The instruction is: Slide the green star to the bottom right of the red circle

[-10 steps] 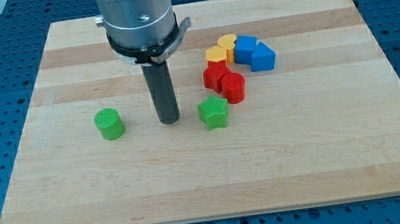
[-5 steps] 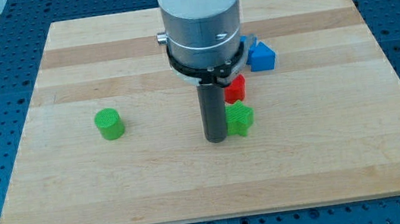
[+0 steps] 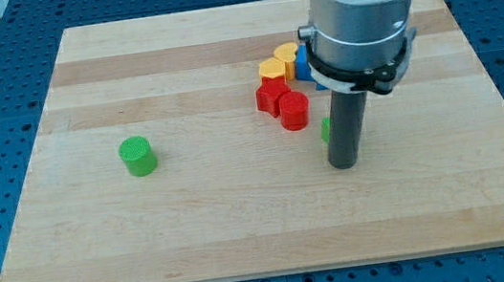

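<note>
The green star [image 3: 326, 130] is almost wholly hidden behind my rod; only a green sliver shows at the rod's left edge. It lies to the lower right of the red circle [image 3: 293, 110]. My tip [image 3: 344, 162] rests on the board just in front of the star, touching or nearly touching it. A red block [image 3: 271, 94] of unclear shape sits against the red circle's upper left.
A green cylinder [image 3: 138, 156] stands alone at the view's left. A yellow block [image 3: 272, 68], a yellow heart [image 3: 286, 56] and a partly hidden blue block [image 3: 302, 65] cluster above the red blocks. The wooden board [image 3: 149, 240] fills most of the view.
My rod has moved to the view's right across the board and pushed the green star rightward, from below the red blocks to the lower right of the red circle.
</note>
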`<state>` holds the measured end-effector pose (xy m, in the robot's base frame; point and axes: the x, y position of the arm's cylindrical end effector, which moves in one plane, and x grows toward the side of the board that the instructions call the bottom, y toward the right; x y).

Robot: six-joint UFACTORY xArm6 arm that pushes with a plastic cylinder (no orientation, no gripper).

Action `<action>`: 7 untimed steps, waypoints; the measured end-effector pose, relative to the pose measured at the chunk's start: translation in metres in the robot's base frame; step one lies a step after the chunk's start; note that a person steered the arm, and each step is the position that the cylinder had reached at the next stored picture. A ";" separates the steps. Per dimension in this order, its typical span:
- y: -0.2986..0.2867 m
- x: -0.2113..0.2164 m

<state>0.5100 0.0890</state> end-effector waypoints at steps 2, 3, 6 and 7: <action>0.001 -0.008; 0.001 -0.017; 0.013 -0.024; 0.031 -0.024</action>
<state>0.4862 0.1195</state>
